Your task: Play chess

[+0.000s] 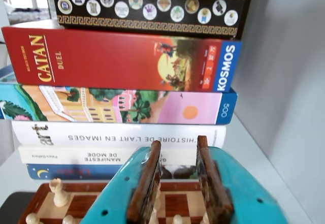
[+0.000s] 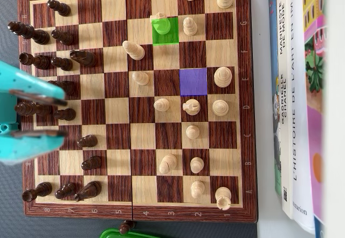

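The wooden chessboard (image 2: 143,135) fills the overhead view, with dark pieces on the left and white pieces on the right. A green-marked square holds a white knight (image 2: 161,26). A purple-marked square (image 2: 193,81) is empty. My teal gripper (image 2: 62,116) hovers over the left edge above the dark pieces, jaws apart, holding nothing. In the wrist view the gripper (image 1: 179,141) is open with brown pads, and the board (image 1: 177,203) with a few white pieces (image 1: 58,191) shows below it.
A stack of books and game boxes, with the red Catan box (image 1: 122,59) among them, stands past the board's white side; it also shows in the overhead view (image 2: 294,87). A green object (image 2: 129,233) with a dark piece (image 2: 125,227) lies at the bottom edge.
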You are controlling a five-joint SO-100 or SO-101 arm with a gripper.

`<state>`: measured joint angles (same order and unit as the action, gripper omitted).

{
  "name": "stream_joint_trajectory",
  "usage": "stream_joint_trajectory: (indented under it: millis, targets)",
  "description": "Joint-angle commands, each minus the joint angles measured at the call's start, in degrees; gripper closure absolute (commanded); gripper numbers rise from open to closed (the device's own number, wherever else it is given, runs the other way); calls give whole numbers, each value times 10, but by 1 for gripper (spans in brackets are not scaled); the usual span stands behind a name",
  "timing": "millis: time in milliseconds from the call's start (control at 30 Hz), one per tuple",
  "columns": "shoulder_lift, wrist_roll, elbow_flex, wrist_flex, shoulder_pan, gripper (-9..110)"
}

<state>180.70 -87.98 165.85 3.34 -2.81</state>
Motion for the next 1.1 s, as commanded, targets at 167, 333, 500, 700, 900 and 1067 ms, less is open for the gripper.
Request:
stream_joint_trajectory:
  millis: [167, 333, 500, 700, 900, 1067]
  targets:
    - [56, -4, 45, -142, 0, 90]
    - [82, -5, 83, -248, 1, 90]
    - [95, -5, 103, -343, 1, 90]
    - [97, -5, 109, -445, 1, 90]
    - [97, -5, 110, -556, 1, 89]
    - [97, -5, 111, -653, 0, 89]
